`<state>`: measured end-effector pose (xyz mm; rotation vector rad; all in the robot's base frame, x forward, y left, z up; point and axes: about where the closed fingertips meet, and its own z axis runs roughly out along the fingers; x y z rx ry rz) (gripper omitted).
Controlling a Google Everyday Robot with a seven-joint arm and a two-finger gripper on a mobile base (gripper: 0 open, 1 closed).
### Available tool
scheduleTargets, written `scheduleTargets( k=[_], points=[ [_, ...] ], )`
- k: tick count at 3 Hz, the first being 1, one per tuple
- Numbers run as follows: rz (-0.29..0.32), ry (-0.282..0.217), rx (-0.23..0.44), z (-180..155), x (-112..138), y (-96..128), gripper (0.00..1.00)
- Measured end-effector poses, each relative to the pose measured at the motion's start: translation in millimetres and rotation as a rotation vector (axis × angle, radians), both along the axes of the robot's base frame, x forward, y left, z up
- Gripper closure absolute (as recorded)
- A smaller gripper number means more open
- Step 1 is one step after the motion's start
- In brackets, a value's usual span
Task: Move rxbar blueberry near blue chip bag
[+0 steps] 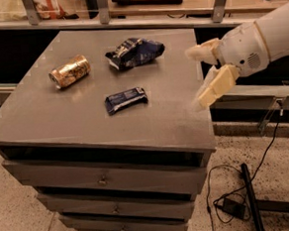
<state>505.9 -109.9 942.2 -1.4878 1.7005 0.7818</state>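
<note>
The rxbar blueberry (126,99) is a small flat dark blue bar lying near the middle of the grey cabinet top (45,119). The blue chip bag (134,52) is a wrinkly dark blue and white bag lying behind it, toward the back of the top. My gripper (199,77) is at the right edge of the top, above the surface, to the right of both. Its two pale fingers (216,86) are spread apart and hold nothing.
A gold can (70,71) lies on its side at the left of the top. The cabinet has several drawers (103,179) below. A shelf rail with metal posts (219,2) runs behind. Black cables (230,203) and a bar lie on the floor at the right.
</note>
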Motion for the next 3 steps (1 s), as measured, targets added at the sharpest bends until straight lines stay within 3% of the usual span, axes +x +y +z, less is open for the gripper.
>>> scheduleTargets(
  k=[1,2,3],
  points=[
    [0.059,-0.046,0.088,-9.9,7.9,37.5,0.00],
    [0.020,-0.090,0.092,-28.6,22.6,60.2,0.00],
    [-0.007,-0.107,0.105,-31.3,30.7,63.8,0.00]
  ],
)
